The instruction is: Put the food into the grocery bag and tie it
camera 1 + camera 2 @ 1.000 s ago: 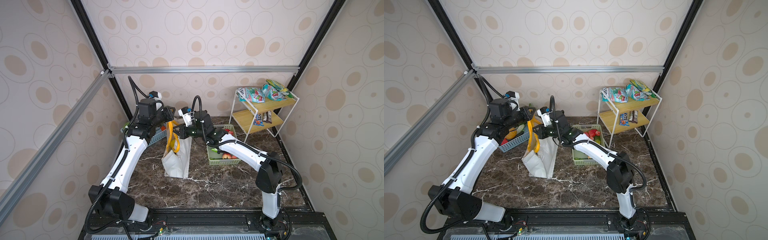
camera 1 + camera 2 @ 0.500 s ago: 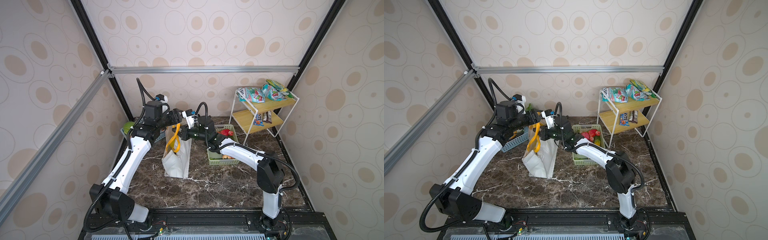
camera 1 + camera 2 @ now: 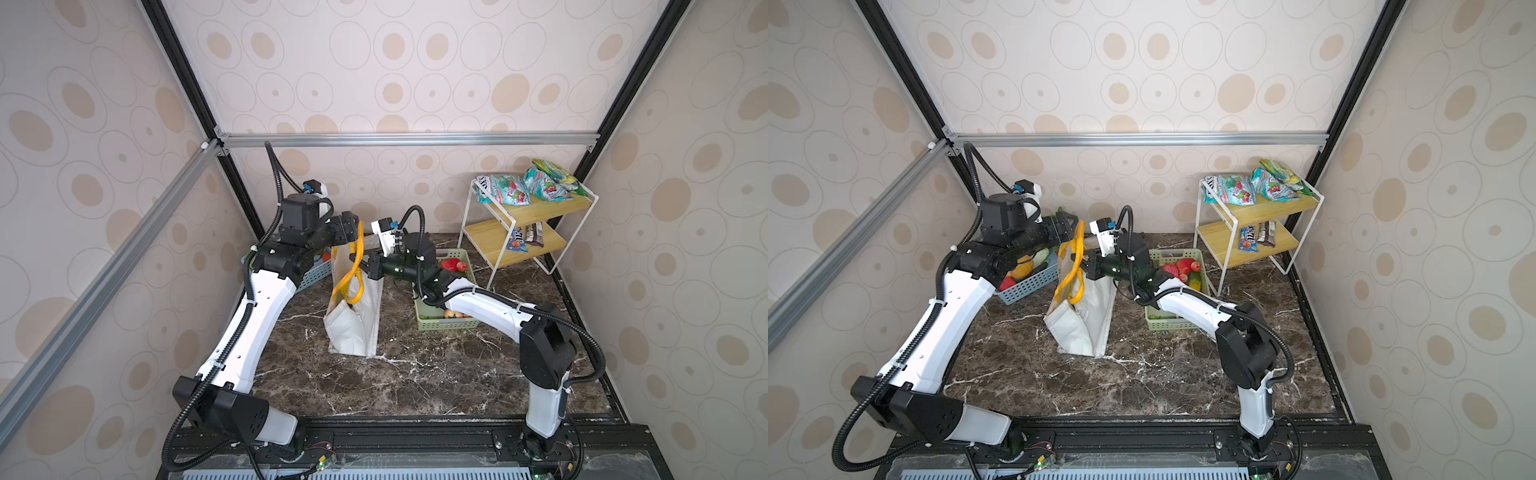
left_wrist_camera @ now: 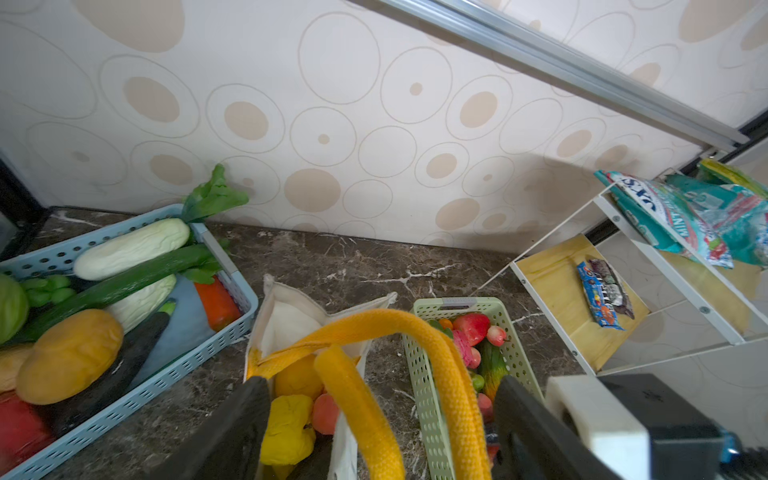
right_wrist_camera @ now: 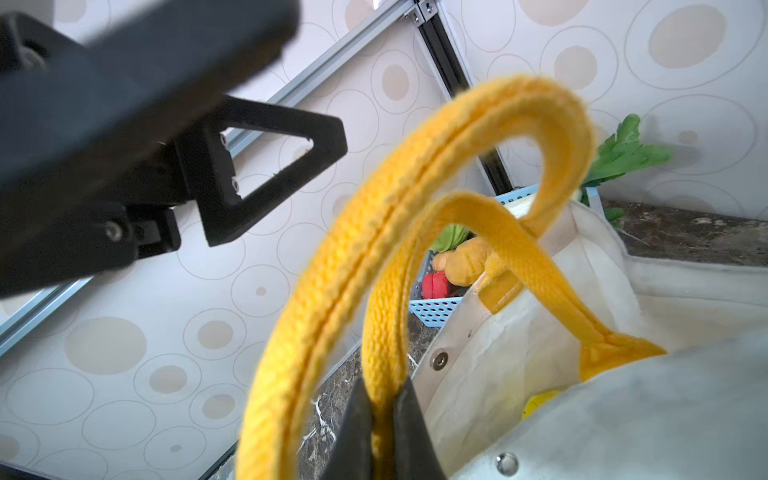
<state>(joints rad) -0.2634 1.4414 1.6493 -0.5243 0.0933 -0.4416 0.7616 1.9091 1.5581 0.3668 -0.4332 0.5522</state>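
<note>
The cream-white grocery bag point(image 3: 353, 320) point(image 3: 1079, 324) stands upright mid-table with its yellow handles point(image 3: 352, 272) looped above the mouth. My right gripper point(image 3: 366, 266) point(image 5: 382, 419) is shut on one handle strap point(image 5: 384, 340) just above the bag's rim. My left gripper point(image 3: 353, 230) point(image 4: 380, 419) is open beside the top of the loops; both straps run between its wide jaws without being gripped. One of its fingers point(image 5: 212, 187) shows apart from the strap. Inside the bag lie food pieces: a yellow fruit point(image 4: 291, 428), an orange point(image 4: 299, 376) and a peach-coloured one point(image 4: 326, 413).
A blue basket point(image 4: 245, 301) of vegetables sits left of the bag, under my left arm. A green basket point(image 4: 419, 374) of fruit sits right of it, under my right arm. A white two-tier shelf point(image 3: 528, 224) with snack packets stands at the back right.
My left gripper has opened and let go of the yellow handle, shifting slightly toward the right. The right gripper stays shut on its strap, and the loops now stand a little higher.
</note>
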